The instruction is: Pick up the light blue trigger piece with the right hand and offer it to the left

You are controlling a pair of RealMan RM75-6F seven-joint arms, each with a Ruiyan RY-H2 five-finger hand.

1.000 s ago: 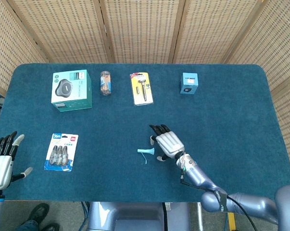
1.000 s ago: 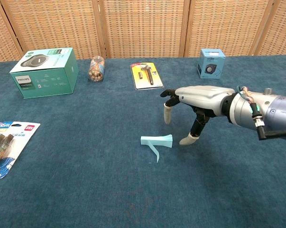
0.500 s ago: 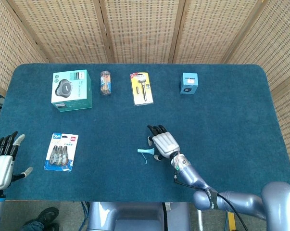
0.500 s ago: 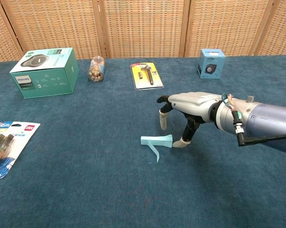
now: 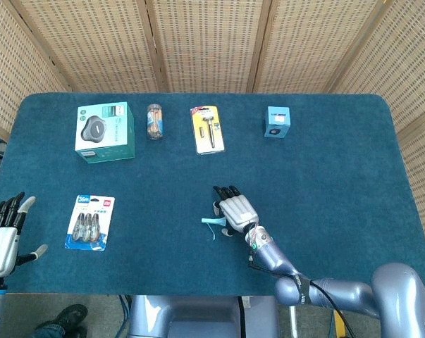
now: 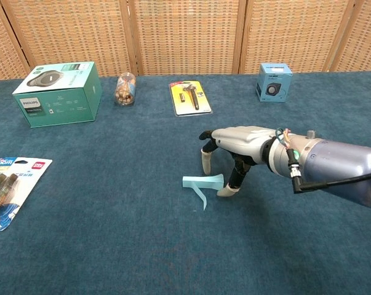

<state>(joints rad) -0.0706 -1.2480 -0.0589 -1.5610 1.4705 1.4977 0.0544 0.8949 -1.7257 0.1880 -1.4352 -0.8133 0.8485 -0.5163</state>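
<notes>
Reaching over the light blue trigger piece [image 6: 203, 183] is where I am now: my right hand [image 6: 229, 147] is hovering just right of it near the middle of the chest view, palm down, its fingers [image 6: 206, 161] apart and curled downward, clamped on nothing. One lower fingertip is sitting right at the piece's thick right end; I cannot tell whether it is actually touching.

The piece is lying flat on the blue table [image 6: 111, 233], slightly below centre in the head view [image 5: 212, 224], with a thin curved tail pointing down from a wedge-shaped bar. It is looking like thin, stiff moulded plastic, so I am judging it very light and liable to skid on the cloth if I nudge it sideways. The tail seems the weakest part and too slim to pinch well. I am thinking the best hold is across the thick wedge end, thumb on one side and a finger on the other, leaving the tail and the long end free for the other hand to take.

My left hand [image 5: 2, 236] is waiting at the lower left edge of the head view, well apart from the piece, fingers spread and holding nothing.
</notes>
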